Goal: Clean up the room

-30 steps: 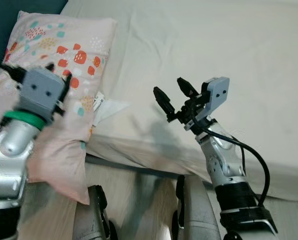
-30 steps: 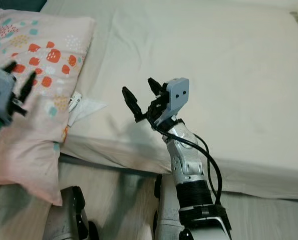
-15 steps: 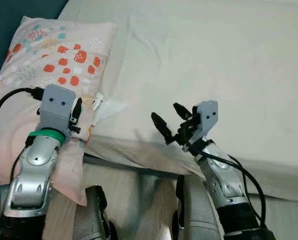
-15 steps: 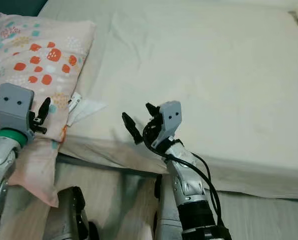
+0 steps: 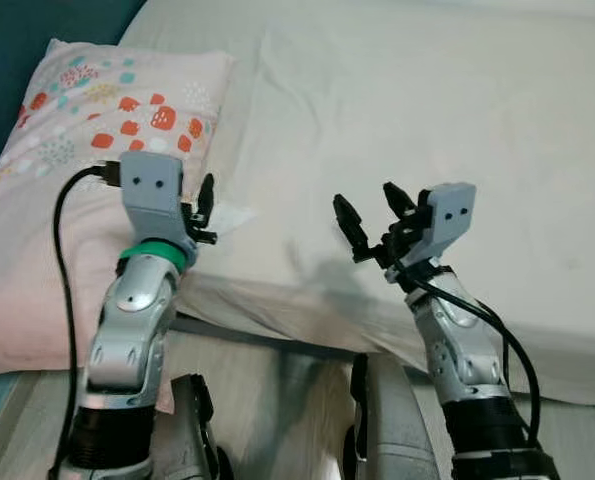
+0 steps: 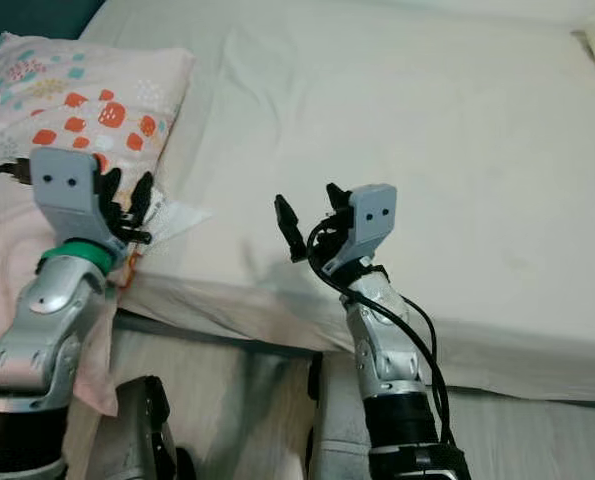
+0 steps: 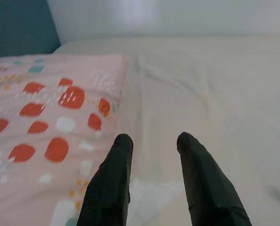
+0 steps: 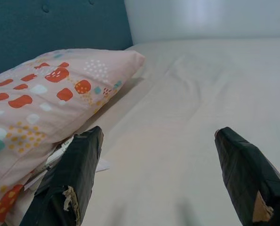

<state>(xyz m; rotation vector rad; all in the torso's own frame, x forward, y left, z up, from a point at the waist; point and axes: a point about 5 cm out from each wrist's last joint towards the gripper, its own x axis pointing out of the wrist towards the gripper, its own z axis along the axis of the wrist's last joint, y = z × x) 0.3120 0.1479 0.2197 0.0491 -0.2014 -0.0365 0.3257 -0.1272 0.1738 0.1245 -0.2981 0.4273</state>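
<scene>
While nothing is held yet, the tidying looks just begun.
Pillow (image 5: 87, 180): hangs half off the bed (image 5: 457, 130), just past the left gripper (image 5: 203, 208) fingers.
Left fingers: slightly apart, empty.
Right gripper (image 5: 369, 216): fingers wide apart, empty, over the sheet.
White tag (image 6: 173, 218): beside the left fingertips.
In the way: nothing I can see.

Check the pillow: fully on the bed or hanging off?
Hanging off. The pillow overhangs the bed edge, its lower end drooping toward the floor.
</scene>
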